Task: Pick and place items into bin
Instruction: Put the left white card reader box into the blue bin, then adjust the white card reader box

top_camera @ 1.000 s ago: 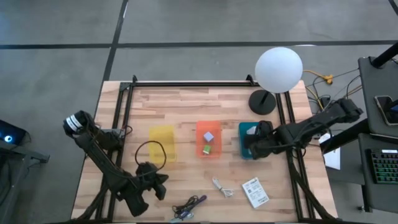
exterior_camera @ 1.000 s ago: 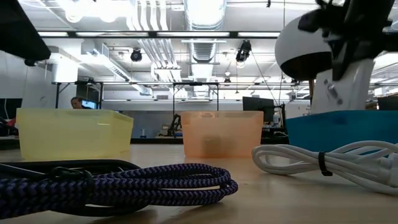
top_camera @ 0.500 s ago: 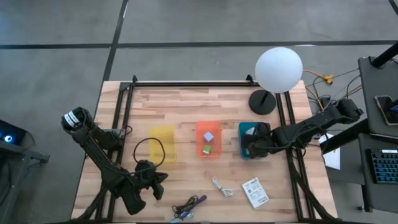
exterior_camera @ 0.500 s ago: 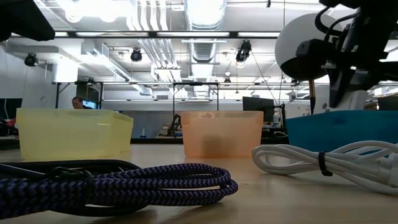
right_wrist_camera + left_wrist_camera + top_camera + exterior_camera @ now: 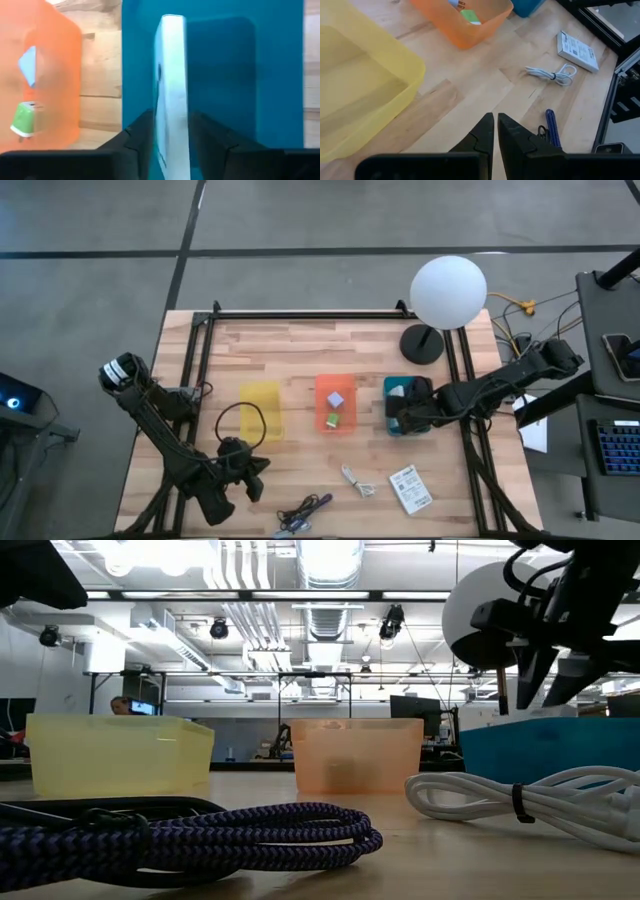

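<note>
**Packet being released over the teal bin**

Your white packet [image 5: 171, 90] stands on edge inside the teal bin [image 5: 393, 420], between the right gripper [image 5: 170, 131] fingers, which now sit spread a little off its faces rather than pinching it. A second ago the low view showed it raised in that gripper above the bin; now the fingers there stand a little apart with it still between them, so the release is under way.

Still on the table: the second packet [image 5: 410, 488], the whitish cable [image 5: 356, 481] and the dark cable [image 5: 304, 511]. The green cube [image 5: 333, 420] and lavender cube [image 5: 336, 399] lie in the orange bin [image 5: 322, 405]. The left gripper [image 5: 495, 131], pressed together, waits by the yellow bin [image 5: 261, 412].
</note>
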